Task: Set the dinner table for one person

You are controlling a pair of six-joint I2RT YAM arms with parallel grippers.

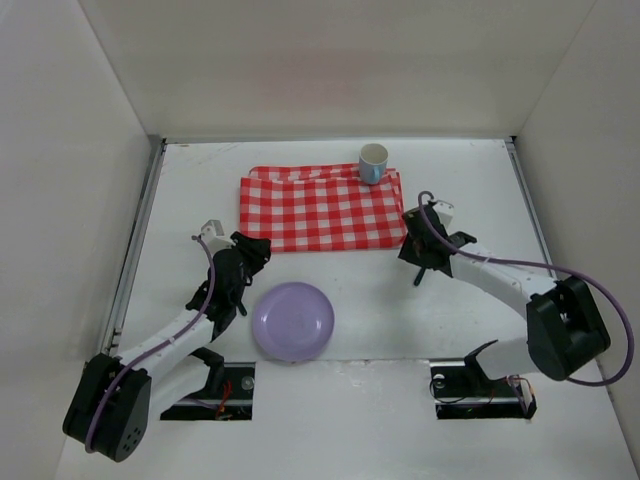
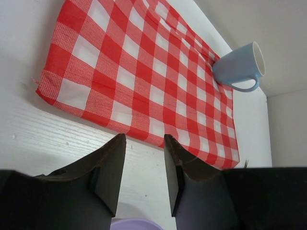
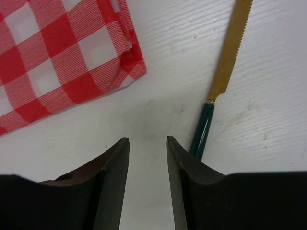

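Note:
The dinner table is a white top. A red-and-white checked cloth lies flat at its back middle, and a light blue cup stands on the cloth's far right corner. A purple plate sits nearer the arms. My left gripper hovers between plate and cloth. Its fingers are open and empty, just short of the cloth's near edge. My right gripper is open and empty beside the cloth's near right corner. A knife with a gold blade and green handle lies just right of its fingers.
Thin grey rails run along the left edge and right edge of the table. White walls close in the back and both sides. The cup shows its handle toward the left wrist camera.

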